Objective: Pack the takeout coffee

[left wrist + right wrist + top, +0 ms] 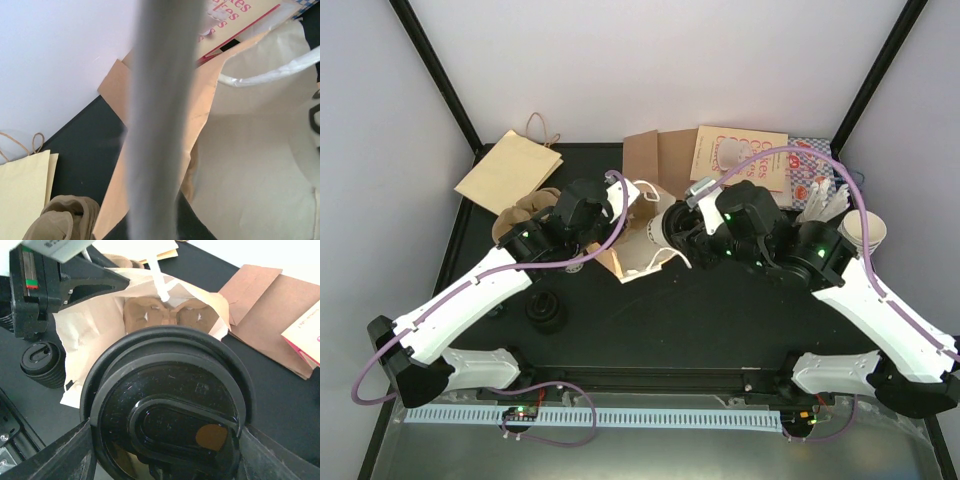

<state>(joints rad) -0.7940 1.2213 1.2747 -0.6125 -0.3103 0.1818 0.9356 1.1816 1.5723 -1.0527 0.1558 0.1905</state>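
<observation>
Black and glossy, the lid of the takeout coffee [170,430] filled the foreground of the right wrist view. The right gripper [167,457] was clamped on the cup, with one finger [65,455] at each side. Just beyond the lid a cream paper bag [95,325] stood upright on the dark table [280,400], its mouth gaping upward. A brown pulp tray [165,315] sat deep inside it. The coffee was outside the bag, right at its mouth.

A white handle loop [160,285] hung across the top of the opening. The left gripper [107,281] stood at the bag's upper rim, beside the way in. A stack of black lids [42,365] stood on the table just left of the bag. Flat brown paper bags [265,305] lay behind it to the right, with a pink-printed card [740,155] beyond them. Farther off were a tan bag with twine handles [510,170], loose pulp trays [520,218] beside the left wrist, and white cups [865,230] close to the right arm [880,300].

Both arms reached forward and inward from their bases, the left arm [470,295] slanting right and the right one slanting left, and they met at the bag. The left claw was closed. A blurred grey band blocked most of its own camera, so I could not tell whether it pinched the paper.
</observation>
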